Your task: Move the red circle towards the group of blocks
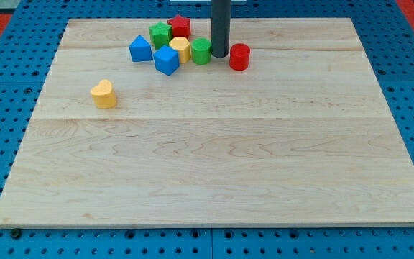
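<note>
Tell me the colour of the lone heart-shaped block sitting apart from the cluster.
Yellow. The heart block shows plainly in the camera view, toward the view's left, away from the group.

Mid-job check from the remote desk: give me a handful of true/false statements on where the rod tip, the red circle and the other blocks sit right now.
1. My tip stands between the green cylinder block and the red circle block. True.
2. The red circle block lies at the view's left of the group. False: it sits at the group's right edge, just beyond my tip.
3. The yellow heart-shaped block lies apart from the cluster, lower and to the view's left. True.
4. The cluster sits near the bottom edge of the wooden board. False: it is near the view's top.
5. The blue cube block touches the yellow heart-shaped block. False: bare board separates them.
</note>
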Controlling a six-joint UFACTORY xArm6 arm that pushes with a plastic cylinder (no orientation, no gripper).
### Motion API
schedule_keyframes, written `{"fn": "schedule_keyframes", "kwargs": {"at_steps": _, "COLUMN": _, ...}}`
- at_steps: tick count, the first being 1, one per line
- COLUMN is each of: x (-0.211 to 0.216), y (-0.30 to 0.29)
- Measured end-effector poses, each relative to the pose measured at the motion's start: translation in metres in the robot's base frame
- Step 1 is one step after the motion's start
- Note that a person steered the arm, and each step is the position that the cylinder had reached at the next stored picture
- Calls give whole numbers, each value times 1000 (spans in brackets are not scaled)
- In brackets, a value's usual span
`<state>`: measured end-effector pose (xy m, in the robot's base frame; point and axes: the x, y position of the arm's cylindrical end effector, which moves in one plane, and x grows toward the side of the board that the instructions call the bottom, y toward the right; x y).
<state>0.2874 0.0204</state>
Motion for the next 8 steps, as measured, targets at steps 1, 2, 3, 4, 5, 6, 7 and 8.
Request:
{"fn": "schedule_keyframes", "kwargs": {"at_steps": 1, "x": -37, "y": 8}}
{"fn": "schedule_keyframes", "kwargs": {"at_steps": 2, "x": -14, "y": -26}}
{"fn": "schedule_keyframes", "kwargs": {"at_steps": 3, "x": -23, "y": -21}}
{"fn": "schedule_keyframes", "kwargs": {"at_steps": 4, "x": -66, "y": 39}}
{"fn": "schedule_keyframes", "kwargs": {"at_steps": 5, "x": -37, "y": 76}}
{"fn": "schedule_keyframes", "kwargs": {"at_steps": 6, "x": 10, "y": 60}}
{"fn": "schedule_keyframes", "kwargs": {"at_steps": 7, "x": 36, "y": 3}}
{"fn": "schedule_keyframes", "kwargs": {"at_steps": 8, "x": 41, "y": -47}}
